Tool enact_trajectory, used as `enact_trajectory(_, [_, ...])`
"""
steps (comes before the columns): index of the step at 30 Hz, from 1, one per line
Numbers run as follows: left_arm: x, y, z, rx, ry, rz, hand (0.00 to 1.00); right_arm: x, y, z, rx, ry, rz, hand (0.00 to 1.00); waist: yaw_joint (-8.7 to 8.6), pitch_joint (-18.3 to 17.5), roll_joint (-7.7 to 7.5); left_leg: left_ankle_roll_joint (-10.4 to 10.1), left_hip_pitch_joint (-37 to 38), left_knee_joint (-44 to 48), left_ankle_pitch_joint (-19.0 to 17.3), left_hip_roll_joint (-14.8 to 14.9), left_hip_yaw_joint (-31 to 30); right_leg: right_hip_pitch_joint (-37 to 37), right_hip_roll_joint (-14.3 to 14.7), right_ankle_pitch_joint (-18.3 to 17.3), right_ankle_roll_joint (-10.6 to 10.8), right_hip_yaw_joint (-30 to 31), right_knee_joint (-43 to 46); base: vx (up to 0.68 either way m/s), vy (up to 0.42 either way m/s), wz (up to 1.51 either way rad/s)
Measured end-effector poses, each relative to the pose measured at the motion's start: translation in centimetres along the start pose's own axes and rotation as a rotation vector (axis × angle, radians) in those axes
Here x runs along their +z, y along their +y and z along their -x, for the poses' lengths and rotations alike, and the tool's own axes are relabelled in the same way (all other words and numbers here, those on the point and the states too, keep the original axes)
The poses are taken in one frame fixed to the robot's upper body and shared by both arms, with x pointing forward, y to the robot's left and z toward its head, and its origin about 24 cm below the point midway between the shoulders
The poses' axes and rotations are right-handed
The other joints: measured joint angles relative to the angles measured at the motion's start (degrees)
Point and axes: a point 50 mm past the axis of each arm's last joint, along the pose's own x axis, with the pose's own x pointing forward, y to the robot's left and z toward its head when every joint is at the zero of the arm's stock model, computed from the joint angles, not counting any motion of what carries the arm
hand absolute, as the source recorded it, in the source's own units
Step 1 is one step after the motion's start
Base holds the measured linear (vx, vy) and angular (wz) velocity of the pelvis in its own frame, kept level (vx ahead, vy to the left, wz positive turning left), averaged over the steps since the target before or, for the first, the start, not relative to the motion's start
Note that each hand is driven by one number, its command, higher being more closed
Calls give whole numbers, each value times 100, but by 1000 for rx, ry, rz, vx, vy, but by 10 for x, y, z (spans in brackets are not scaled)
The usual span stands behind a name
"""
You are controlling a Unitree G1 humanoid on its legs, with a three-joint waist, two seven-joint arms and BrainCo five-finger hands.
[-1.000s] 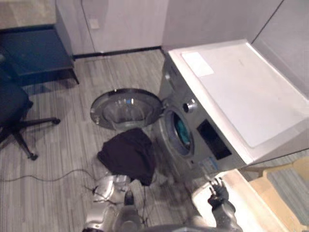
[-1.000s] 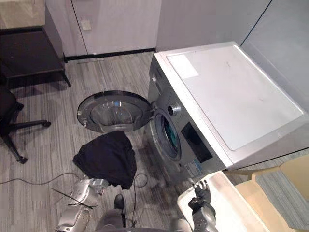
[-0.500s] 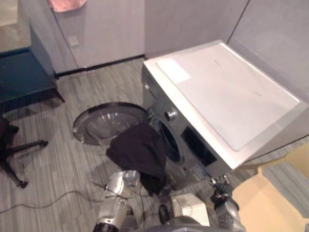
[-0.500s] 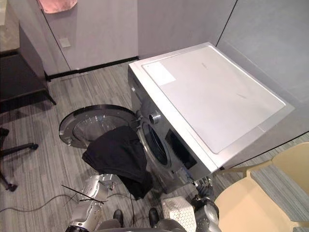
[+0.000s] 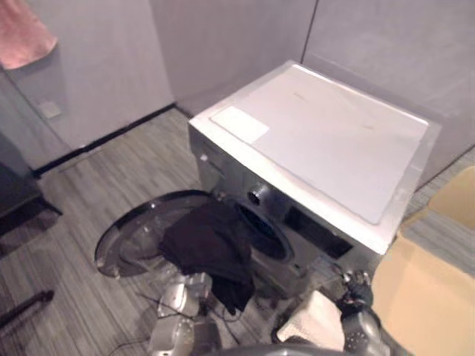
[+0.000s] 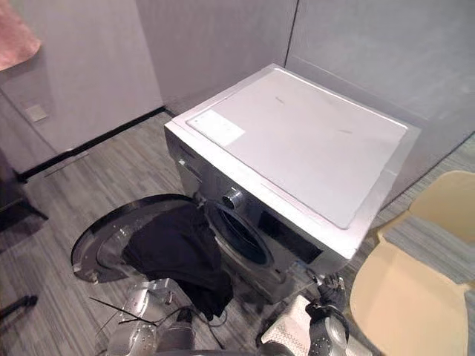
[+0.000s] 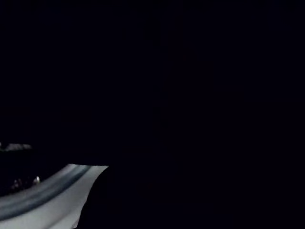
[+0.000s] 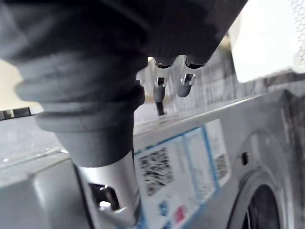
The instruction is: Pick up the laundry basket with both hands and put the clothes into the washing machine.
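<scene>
- Two hands show at your near edge. Your right hand (image 5: 355, 291) hangs by the machine's lower front, fingers (image 8: 183, 82) relaxed, holding nothing.
- White laundry basket (image 5: 315, 326) sits just beside that hand, on its left.
- Your left hand (image 5: 184, 291) is under the black garment (image 5: 211, 248); you cannot tell its grip.
- Garment hangs at the drum mouth of the washing machine (image 5: 319, 141), above the open door (image 5: 122, 245).
- Yellow chair (image 6: 415, 297) stands right of the machine.

One washing machine (image 6: 297, 148), one black garment (image 6: 178, 252), one white basket (image 6: 287, 335), one beige chair (image 6: 408, 289).
</scene>
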Motion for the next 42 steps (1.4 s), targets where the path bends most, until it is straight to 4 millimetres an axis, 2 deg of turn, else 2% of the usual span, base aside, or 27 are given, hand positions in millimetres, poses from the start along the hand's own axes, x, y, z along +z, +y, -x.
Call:
enact_trajectory(1, [2, 3, -1, 3, -2, -18, 100, -4, -2, 2, -8, 14, -4, 0, -46, -22, -98, 49, -36, 140, -26, -9, 207, -66, -54, 238, 131, 3, -25, 57, 374, -76])
enact_trajectory(2, [2, 3, 0, -1, 1, -21, 100, -6, -5, 3, -15, 21, -7, 0, -30, -49, -110, 169, -34, 220, -95, 19, 316, -97, -76, 441, 216, 22, -122, 59, 277, -85])
enact_trajectory(4, [2, -6, -3, -64, 9, -46, 100, -9, -7, 3, -21, 34, -15, 0, -26, -98, -111, 284, -81, 173, -147, 75, 637, -202, -179, 954, 184, -105, -492, 46, 167, -83])
enact_trajectory(6, [2, -18, -8, -133, 9, -60, 100, -10, -7, 3, -22, 38, -16, 0, -31, -143, -150, 442, -142, 11, -71, 58, 868, -430, -300, 1266, 245, -271, -627, 11, 63, -59])
enact_trajectory(7, [2, -21, -9, -150, 10, -62, 100, -10, -8, 4, -25, 41, -17, 0, -30, -143, -120, 491, -147, -74, -39, 42, 940, -501, -330, 1357, 282, -323, -661, 10, 44, -58])
enact_trajectory(9, [4, -27, -12, -178, 2, -61, 100, -10, -10, 4, -28, 47, -18, 0, -33, -164, 44, 681, -69, -394, 100, -17, 1216, -728, -391, 1692, 421, -370, -713, 28, 33, -59])
enact_trajectory(11, [6, -30, -14, -186, -6, -63, 100, -11, -10, 4, -27, 51, -15, 0, -23, -191, 158, 777, 51, -610, 207, -44, 1460, -857, -410, 1893, 523, -468, -715, 27, 27, -63])
enact_trajectory(14, [8, -28, -16, -177, -16, -66, 100, -12, -6, 4, -3, 54, 2, 0, -11, -213, 212, 864, 296, -839, 289, -68, 1878, -981, -411, 2186, 496, -786, -736, 13, 26, -68])
enact_trajectory(15, [9, -24, -16, -161, -18, -66, 100, -13, -3, 5, 22, 59, 14, 0, -10, -210, 217, 867, 394, -872, 286, -48, 2014, -977, -349, 2343, 360, -1082, -803, 12, 27, -70])
enact_trajectory(17, [9, -21, -16, -147, -20, -65, 100, -14, 1, 6, 51, 61, 27, 0, -13, -207, 210, 910, 474, -873, 255, -33, 2145, -974, -325, 2427, 252, -1561, -804, -3, 32, -48])
enact_trajectory(18, [7, -20, -16, -133, -12, -59, 100, -13, -1, 9, 69, 55, 29, 0, -49, -201, 219, 948, 570, -888, 237, -36, 2231, -933, -289, 2382, 274, -2034, -773, -12, 22, -34])
enact_trajectory(20, [0, -14, -16, -102, 14, -55, 100, -15, -4, 11, 76, 62, 38, 0, -46, -188, 231, 958, 732, -900, 232, -6, 2330, -884, 4, 1796, 572, -1986, -372, 10, -29, -34])
enact_trajectory(21, [-5, -9, -13, -77, 34, -48, 100, -16, -10, 12, 74, 66, 47, 0, -14, -268, 32, 997, 843, -845, 194, -145, 2418, -867, 17, 1502, 394, -2022, -296, 17, -40, -39])
enact_trajectory(23, [-5, -9, -14, -83, 38, -55, 100, -9, -10, 9, 83, 45, 50, 0, -60, -271, 15, 992, 787, -856, 195, -287, 2349, -799, -127, 1363, 325, -1930, -505, -16, -34, -16])
enact_trajectory(24, [-8, -11, -16, -89, 49, -57, 100, -8, -10, 8, 81, 41, 51, 0, -48, -242, 2, 979, 778, -859, 205, -381, 2270, -748, -205, 1287, 224, -1861, -672, -35, -63, -9])
enact_trajectory(25, [-14, -11, -16, -81, 71, -57, 100, -5, -13, 7, 77, 37, 58, 0, -56, -231, 86, 980, 801, -858, 210, -428, 1989, -687, -201, 1310, 202, -1828, -765, -23, -59, -16])
enact_trajectory(28, [-17, -13, -15, -83, 82, -55, 100, -5, -12, 6, 76, 35, 60, 0, -36, -211, 205, 923, 898, -838, 157, -417, 1643, -492, -161, 1336, 173, -1874, -867, -1, -44, 2])
enact_trajectory(31, [-18, -14, -15, -84, 83, -51, 100, -4, -13, 6, 78, 33, 63, 0, -2, -130, 336, 848, 712, -242, -212, -287, 1426, -454, -27, 1194, 147, -1899, -671, -15, 5, 5])
enact_trajectory(33, [-19, -16, -14, -97, 88, -49, 100, -2, -12, 5, 83, 29, 72, 0, 4, -60, 460, 898, 539, 194, -360, -194, 1358, -495, 35, 1106, 179, -1931, -425, -30, 42, 9])
enact_trajectory(37, [-22, -23, -13, -124, 98, -35, 100, 4, -14, 3, 77, 15, 85, 0, -12, -37, 434, 866, 446, 118, -381, -346, 1521, -808, -148, 839, 265, -1755, -28, -42, 82, -9])
enact_trajectory(39, [-25, -32, -12, -156, 108, -29, 100, 5, -20, 3, 59, 14, 98, 0, -95, -23, 436, 956, 486, -115, -306, -556, 1625, -1004, -276, 785, 363, -1705, 131, 24, 89, -3])
enact_trajectory(42, [-30, -41, -9, -188, 125, -21, 100, -1, -28, 8, 37, 33, 108, 0, -203, -24, 438, 1037, 639, -257, -186, -729, 1651, -917, -423, 824, 413, -1688, 30, 82, 82, -1])
